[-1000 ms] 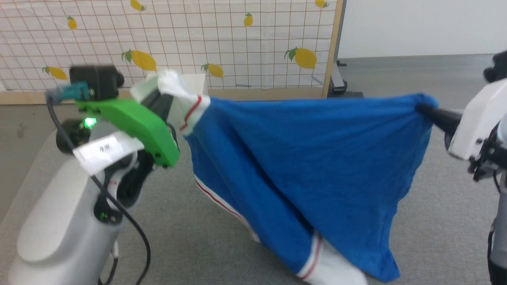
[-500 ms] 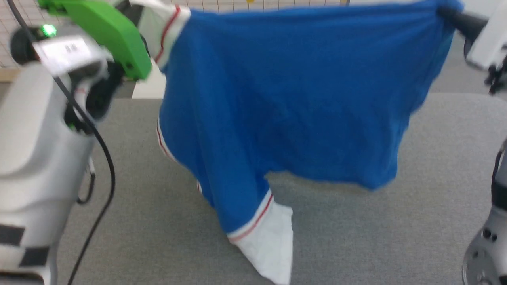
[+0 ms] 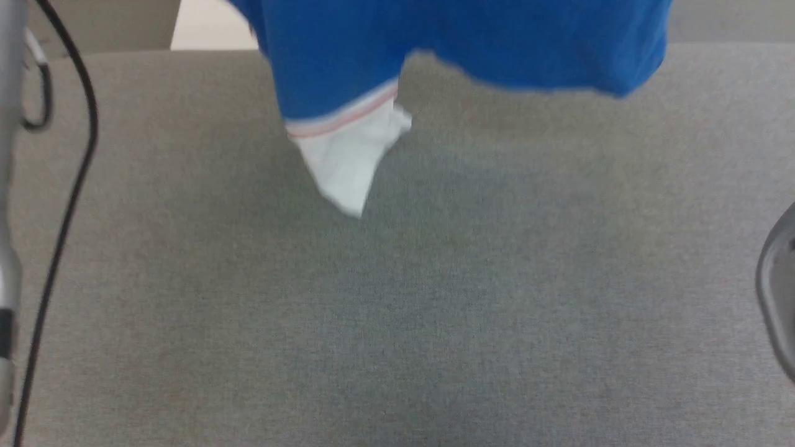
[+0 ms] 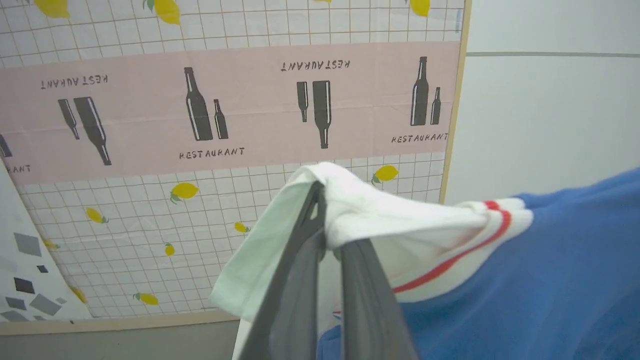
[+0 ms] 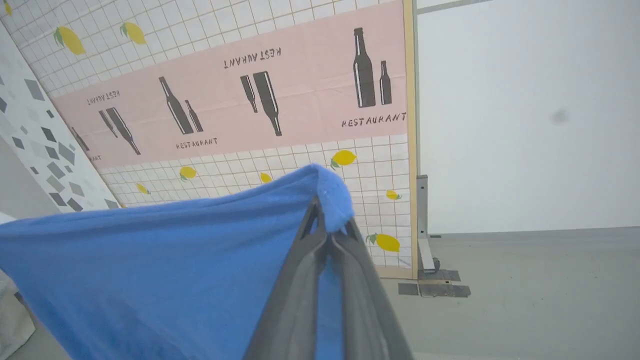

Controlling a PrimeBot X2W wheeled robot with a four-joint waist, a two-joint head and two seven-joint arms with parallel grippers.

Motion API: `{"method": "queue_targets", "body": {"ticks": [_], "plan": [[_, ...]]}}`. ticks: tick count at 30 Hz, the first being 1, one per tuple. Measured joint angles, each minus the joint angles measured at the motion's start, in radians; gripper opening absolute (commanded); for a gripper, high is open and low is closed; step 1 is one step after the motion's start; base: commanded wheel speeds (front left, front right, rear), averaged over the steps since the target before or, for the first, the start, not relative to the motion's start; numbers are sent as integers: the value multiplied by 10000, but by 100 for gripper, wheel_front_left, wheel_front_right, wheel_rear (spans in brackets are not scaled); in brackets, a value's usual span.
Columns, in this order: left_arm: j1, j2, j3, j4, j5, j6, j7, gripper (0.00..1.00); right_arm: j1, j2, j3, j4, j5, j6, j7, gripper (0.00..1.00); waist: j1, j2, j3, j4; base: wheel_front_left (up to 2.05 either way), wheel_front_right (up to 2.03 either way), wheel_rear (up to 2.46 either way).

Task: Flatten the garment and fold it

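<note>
Holds the garment spread aloft over the grey table, evidently to let creases hang out. Grips a white sleeve in the clenched left gripper, a blue corner in the clenched right gripper (second sleeve dangling).

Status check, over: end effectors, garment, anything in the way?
Left end effector shut on white sleeve, right end effector shut on blue corner. Garment hangs spread between them over grey table. Black cable at left, apart from it.
</note>
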Motion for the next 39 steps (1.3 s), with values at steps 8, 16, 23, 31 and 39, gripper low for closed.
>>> {"method": "queue_targets", "body": {"ticks": [8,16,23,31,39], "plan": [[-2266,-25,-58,1164,744,-267,-1390,0,-1836,4,90,1425,-194,2,-1624,0,2,0,1558,29,0,0,0],[-3126,2,-54,2127,890,-554,-2663,0,-2548,-4,589,2512,-121,2,-2690,0,2,0,2900,25,0,0,0],[-2975,-140,-142,3200,817,-876,-3273,0,-2551,-13,763,3310,-109,2,-3139,0,1,0,3789,75,0,0,0],[-2028,-531,-307,4211,633,-1206,-3852,0,-1787,-38,1204,4102,347,-2,-3557,0,0,0,4260,286,0,0,0],[-302,-1116,-499,5196,194,-1505,-4441,0,421,-36,2382,4585,1509,-2,-4063,0,0,0,3682,381,0,0,0]]}}
